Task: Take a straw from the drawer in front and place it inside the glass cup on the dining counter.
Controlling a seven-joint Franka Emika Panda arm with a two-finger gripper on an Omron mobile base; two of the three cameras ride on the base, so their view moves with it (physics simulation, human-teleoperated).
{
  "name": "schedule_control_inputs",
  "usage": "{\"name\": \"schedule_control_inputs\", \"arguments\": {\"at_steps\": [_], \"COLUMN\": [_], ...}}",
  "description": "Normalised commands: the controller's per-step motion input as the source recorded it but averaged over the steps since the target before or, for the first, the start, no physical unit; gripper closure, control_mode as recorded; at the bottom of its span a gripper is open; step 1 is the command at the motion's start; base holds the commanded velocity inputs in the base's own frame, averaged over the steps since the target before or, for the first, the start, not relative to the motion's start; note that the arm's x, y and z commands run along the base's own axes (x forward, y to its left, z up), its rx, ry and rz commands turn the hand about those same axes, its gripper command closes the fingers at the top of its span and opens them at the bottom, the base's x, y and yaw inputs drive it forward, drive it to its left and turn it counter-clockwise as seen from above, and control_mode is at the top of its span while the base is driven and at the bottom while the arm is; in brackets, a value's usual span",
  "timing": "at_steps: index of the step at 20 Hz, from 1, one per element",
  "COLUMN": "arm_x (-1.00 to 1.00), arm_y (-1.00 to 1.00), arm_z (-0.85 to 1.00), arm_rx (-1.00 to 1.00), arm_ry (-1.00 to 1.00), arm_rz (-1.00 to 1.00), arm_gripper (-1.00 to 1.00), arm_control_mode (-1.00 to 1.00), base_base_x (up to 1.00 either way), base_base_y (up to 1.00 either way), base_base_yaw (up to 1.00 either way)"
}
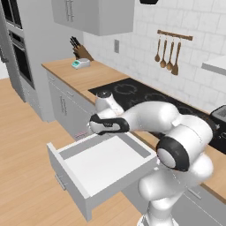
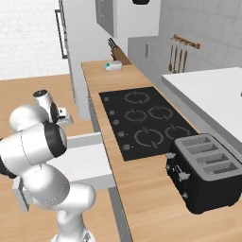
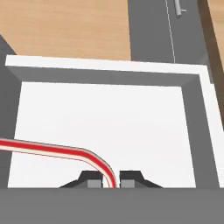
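My gripper (image 3: 110, 180) is clamped on the straw (image 3: 52, 149) near its bend, lower frame, above the drawer (image 3: 109, 127); it looks light, thin, likely to pivot.

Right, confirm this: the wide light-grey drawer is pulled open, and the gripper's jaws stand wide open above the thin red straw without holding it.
Wrong about the jaws. The hand view shows the gripper shut on the thin red straw with a bent end, pinched between its two dark fingertips. The wide light-grey drawer with a white inside is indeed pulled open, as the left base view shows.
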Motion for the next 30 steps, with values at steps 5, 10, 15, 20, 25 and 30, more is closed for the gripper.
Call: {"name": "schedule_control_inputs", "arguments": {"at_steps": [5, 10, 15, 20, 25, 30], "arm_x": [-0.41, -0.57, -0.71, -0.70, -0.34, -0.07], "arm_y": [-0.02, -0.19, -0.28, -0.45, -0.54, -0.09], "arm_z": [1.00, 1.00, 0.98, 0.52, 0.05, 0.00], "arm_rx": [0.00, 0.00, 0.00, 0.00, 0.02, 0.02], "arm_ry": [0.00, 0.00, 0.09, 0.10, 0.07, 0.01], "arm_rz": [-0.12, -0.12, -0.10, -0.06, -0.02, 0.00], "arm_gripper": [1.00, 1.00, 1.00, 1.00, 1.00, 1.00], "arm_control_mode": [-1.00, -1.00, -1.00, -1.00, -1.00, 1.00], "base_base_x": [0.00, 0.00, 0.00, 0.00, 0.00, -0.60], "base_base_y": [0.00, 0.00, 0.00, 0.00, 0.00, -0.20], "base_base_yaw": [0.00, 0.00, 0.00, 0.00, 0.00, -0.01]}}
